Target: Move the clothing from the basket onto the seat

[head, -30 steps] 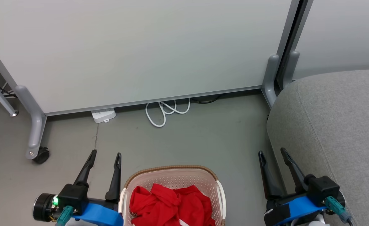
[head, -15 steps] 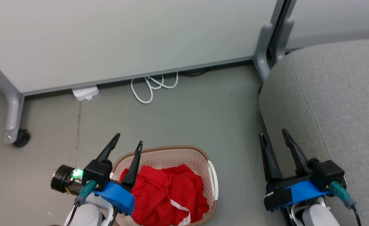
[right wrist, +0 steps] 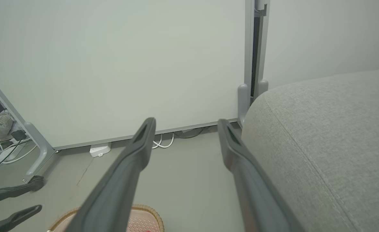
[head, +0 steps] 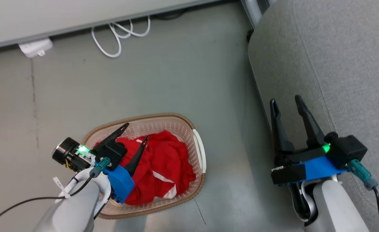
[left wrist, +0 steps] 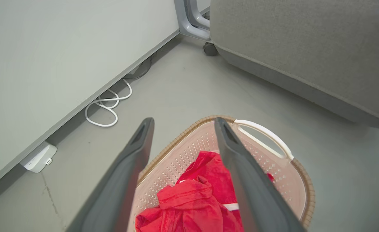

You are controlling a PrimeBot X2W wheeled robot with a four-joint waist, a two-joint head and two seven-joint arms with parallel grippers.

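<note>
While the left gripper hangs over the basket with its two dark fingers spread wide and nothing between them, the tips sit well above the clothing, and they don't touch the fabric. That red bundle with its white stripes lies heaped inside the basket, mostly toward the side nearer the robot, so a bit of perforated wall shows bare at the far end. Off to the right of the basket, the right gripper is spread just as wide and empty too, hovering at the edge of the seat, well apart from the basket. The seat is that big grey sofa standing right of the basket, with a strip of grey floor between them. Beyond the basket a white cable loops on the floor near a white power strip, both at the foot of a pale partition panel.
</note>
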